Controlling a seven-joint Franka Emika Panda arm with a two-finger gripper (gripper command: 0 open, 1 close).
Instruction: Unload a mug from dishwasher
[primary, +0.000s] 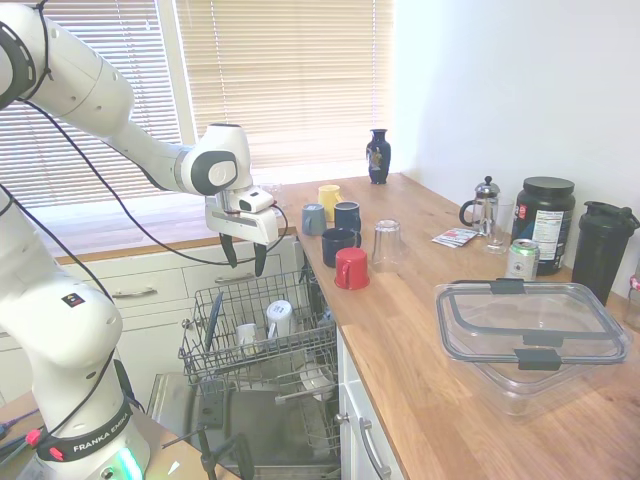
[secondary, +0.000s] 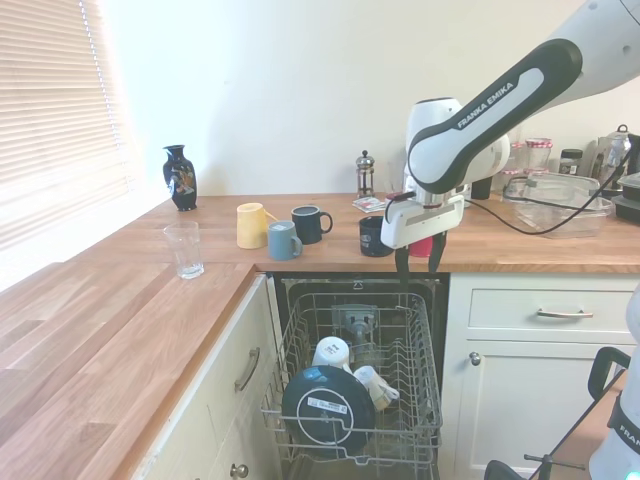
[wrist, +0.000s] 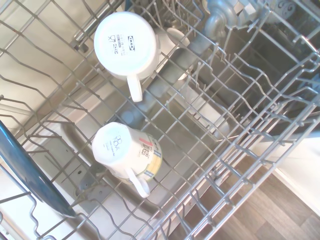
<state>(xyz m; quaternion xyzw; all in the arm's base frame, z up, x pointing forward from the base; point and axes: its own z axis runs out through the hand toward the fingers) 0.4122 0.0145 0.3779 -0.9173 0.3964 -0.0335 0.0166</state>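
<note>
Rack (wrist: 235, 150) fills the wrist view; mug (wrist: 127, 45) sits upside down in it, below the gripper (primary: 245, 262). Fingers spread, empty, hovering above the dishwasher (secondary: 360, 400). Nothing grasped yet; descent, grip, lift-out all remain.

The white arm (secondary: 520, 85) has "FRANKA EMIKA" in white letters on it, at the upper right of the second exterior view. The same name, cut off as "FRANKA EMI", runs on a black band (primary: 85, 435) at the lower left of the first exterior view. The mugs' bottoms in the wrist view have small marks, one of them an IKEA logo.
</note>
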